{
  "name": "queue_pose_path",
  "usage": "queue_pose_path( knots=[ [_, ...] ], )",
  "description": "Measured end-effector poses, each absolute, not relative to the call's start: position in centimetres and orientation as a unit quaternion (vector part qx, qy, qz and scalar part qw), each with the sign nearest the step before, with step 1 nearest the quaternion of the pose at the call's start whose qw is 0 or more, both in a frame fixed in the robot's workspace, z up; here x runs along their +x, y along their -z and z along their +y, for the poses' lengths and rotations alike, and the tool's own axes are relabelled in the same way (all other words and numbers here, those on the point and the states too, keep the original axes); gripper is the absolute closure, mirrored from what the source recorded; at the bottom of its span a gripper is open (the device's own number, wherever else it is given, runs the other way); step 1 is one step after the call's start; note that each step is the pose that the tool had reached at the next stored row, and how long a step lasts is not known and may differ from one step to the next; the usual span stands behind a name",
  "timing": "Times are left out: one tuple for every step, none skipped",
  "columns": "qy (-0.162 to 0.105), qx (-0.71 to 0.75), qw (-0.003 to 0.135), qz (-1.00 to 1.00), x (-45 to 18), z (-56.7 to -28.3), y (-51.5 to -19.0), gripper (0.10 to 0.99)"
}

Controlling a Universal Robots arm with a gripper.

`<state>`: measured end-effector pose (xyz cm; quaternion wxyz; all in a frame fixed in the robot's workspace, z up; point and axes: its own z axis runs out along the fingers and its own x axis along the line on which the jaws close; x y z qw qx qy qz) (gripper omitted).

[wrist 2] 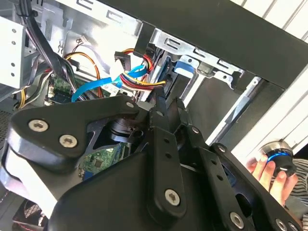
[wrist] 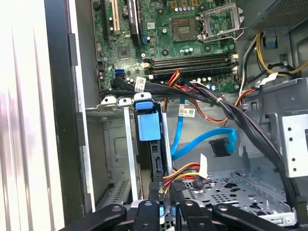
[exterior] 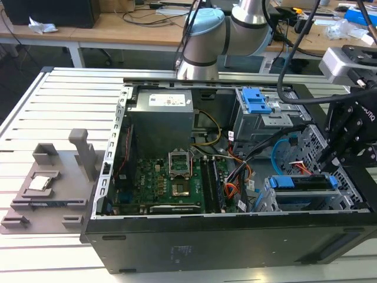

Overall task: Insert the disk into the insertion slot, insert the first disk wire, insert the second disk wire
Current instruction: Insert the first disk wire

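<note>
While the tool [wrist: 166, 197] is part open and empty near the first disk wire [wrist: 185, 169], the disk [wrist: 148, 127] sits in the insertion slot [wrist: 126, 144] just beyond its fingertips. The second disk wire [wrist: 202, 142] curls near the tool, its plug apart from the disk.

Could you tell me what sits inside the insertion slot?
The disk sits in the insertion slot, its blue carrier showing at the edge; the cage walls hide most of its body.

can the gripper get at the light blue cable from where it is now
Probably yes: the light blue cable hangs loose in open space, its plug uncovered, near the gripper. Only the coloured wire bundle lies between them.
</note>
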<state>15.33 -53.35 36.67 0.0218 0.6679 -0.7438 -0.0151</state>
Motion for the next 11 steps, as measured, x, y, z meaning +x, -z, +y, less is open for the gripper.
queue_pose_path(
  knots=[
    [0.015,0.668,0.022,-0.744,15.33,-53.35,-36.81,0.847],
    [0.015,0.668,0.022,-0.744,15.33,-53.35,-36.85,0.847],
    [0.015,0.668,0.022,-0.744,15.33,-53.35,-36.90,0.847],
    [0.015,0.668,0.022,-0.744,15.33,-53.34,-36.94,0.847],
    [0.015,0.668,0.022,-0.744,15.33,-53.32,-36.97,0.847],
    [0.015,0.668,0.022,-0.744,15.32,-53.31,-37.00,0.847],
    [0.015,0.668,0.022,-0.744,15.33,-53.30,-37.01,0.847],
    [0.015,0.668,0.022,-0.744,15.33,-53.29,-37.01,0.859],
    [0.015,0.668,0.022,-0.744,15.33,-53.29,-37.01,0.925],
    [0.015,0.668,0.022,-0.744,15.33,-53.28,-37.01,0.925],
    [0.015,0.668,0.022,-0.744,15.33,-53.28,-37.02,0.980]
  ],
)
